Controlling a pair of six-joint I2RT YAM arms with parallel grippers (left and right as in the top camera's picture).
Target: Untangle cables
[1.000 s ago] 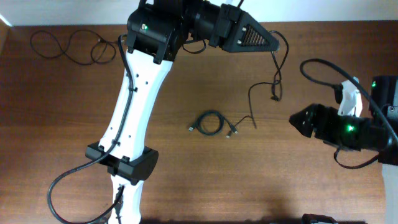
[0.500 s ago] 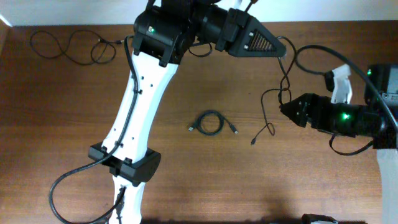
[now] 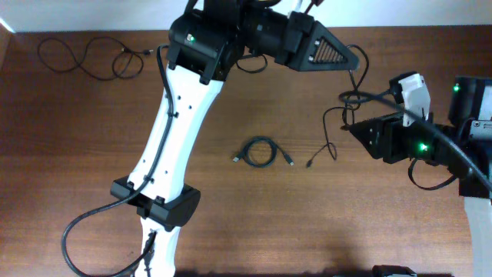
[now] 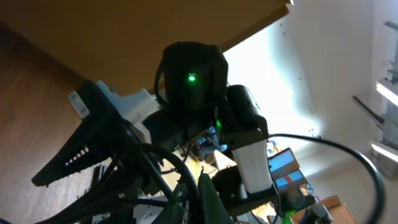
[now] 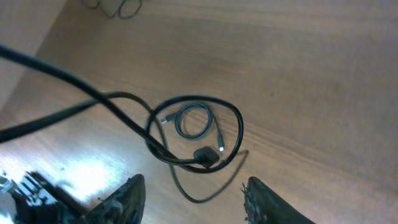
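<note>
Here the right gripper hovers over the table with its fingers well apart and nothing pinched. A thin strand shows in the gap, but I cannot tell whether it lies between the fingers or beyond them. I judge the gripper is lined up to take a second hold.

Just ahead dangles the cable, a loop with a dark plug or knot at its foot. The left gripper is clamped tight on that cable's top end and holds it high, likely so its own weight draws the loops open.

Beyond, the coil lies flat mid-table, apart from both grippers. Farthest, at the back left corner, the far cable is spread in wide curves, probably already freed.

Nothing is legible: the white tag on the right arm carries print too blurred to read.
</note>
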